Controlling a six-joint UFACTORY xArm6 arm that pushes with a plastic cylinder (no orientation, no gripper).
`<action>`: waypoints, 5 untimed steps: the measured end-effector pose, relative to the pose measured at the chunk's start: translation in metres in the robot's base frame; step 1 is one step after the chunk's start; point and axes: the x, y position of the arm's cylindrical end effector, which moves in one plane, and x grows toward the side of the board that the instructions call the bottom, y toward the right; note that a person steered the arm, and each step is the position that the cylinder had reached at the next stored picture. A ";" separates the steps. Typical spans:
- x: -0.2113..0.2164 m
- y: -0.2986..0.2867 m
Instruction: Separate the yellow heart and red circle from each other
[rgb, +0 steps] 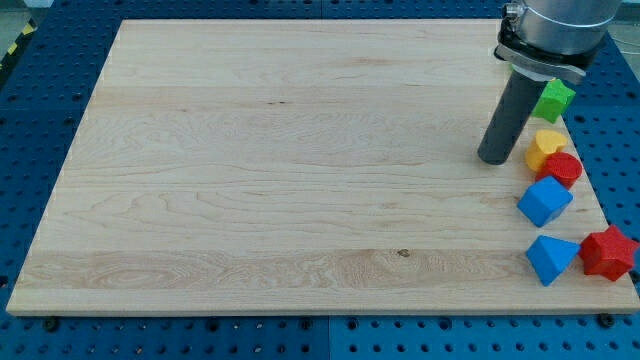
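Resting on the wooden board (300, 150) near its right edge, my tip (493, 159) holds nothing, being a bare dark rod with no jaws to open or close, and it stands just to the view's left of the yellow heart (543, 146), apart from it by a small gap. That heart sits touching the red circle (564, 168), which lies against its lower right side, so the pair is not yet separated. A green block (553, 98), shape unclear, sits above them, partly behind the rod. Just below the red circle is a blue cube (544, 201), near or touching it, and farther down lie a blue wedge-like block (550, 258) and a red star-like block (608, 252) at the board's lower right corner. By my judgement the step in hand is the approach, with no push begun. The next move calls for getting the tip into the seam between heart and circle, or behind one of them, and sliding that block toward the open board at the view's left. Pushing rightward from here would risk driving both off the edge, and the crowded blue cube may be nudged too.
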 end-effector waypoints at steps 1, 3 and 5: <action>0.000 0.004; -0.015 -0.010; -0.046 0.009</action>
